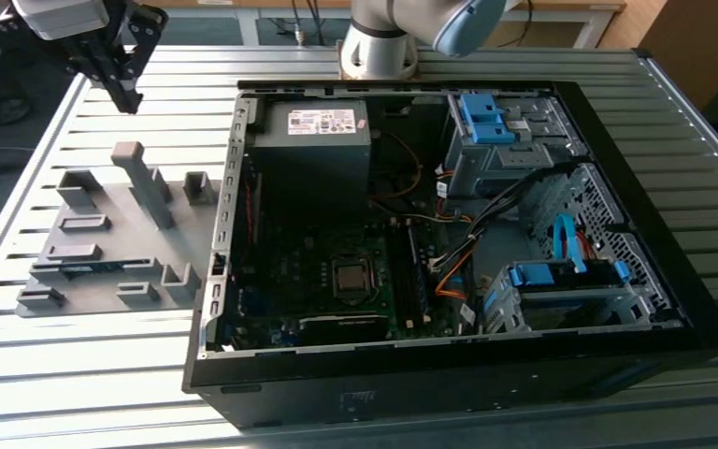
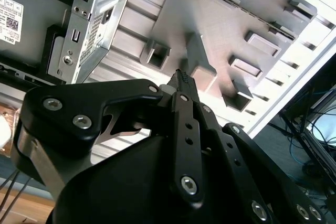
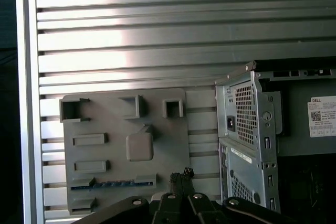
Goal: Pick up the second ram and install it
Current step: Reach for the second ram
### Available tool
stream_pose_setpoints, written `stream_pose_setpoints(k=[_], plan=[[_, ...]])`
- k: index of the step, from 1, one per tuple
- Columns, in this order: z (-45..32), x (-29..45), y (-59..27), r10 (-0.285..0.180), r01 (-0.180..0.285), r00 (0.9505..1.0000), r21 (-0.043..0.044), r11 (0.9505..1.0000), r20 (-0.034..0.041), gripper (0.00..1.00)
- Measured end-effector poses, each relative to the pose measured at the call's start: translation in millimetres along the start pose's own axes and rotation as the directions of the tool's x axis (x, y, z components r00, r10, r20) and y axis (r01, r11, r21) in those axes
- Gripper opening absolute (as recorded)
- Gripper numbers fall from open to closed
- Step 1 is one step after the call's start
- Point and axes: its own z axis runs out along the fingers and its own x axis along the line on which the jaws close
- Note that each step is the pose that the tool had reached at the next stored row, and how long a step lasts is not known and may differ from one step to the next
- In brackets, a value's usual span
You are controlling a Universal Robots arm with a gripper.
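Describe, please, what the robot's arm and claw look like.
The arm is silvery grey with a pale blue joint cap. The claw is matte black: flat linkage bars fastened with silver screws, tapering to slim tips, under a light grey wrist block.

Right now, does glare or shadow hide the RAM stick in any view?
First wrist view: glare bands on the table, but the RAM stick on the grey plate reads fine. Exterior view: the case inside is dark, the stick faint. Second wrist view: the hand looms black up close; the table edge washes out white.
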Motion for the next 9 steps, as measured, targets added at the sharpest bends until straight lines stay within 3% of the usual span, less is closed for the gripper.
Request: stream_pose_setpoints(k=[9], plan=[[0.1, 5.6, -0.4, 0.0, 0.0, 1.0, 0.0001, 1.0, 0.0, 0.11]])
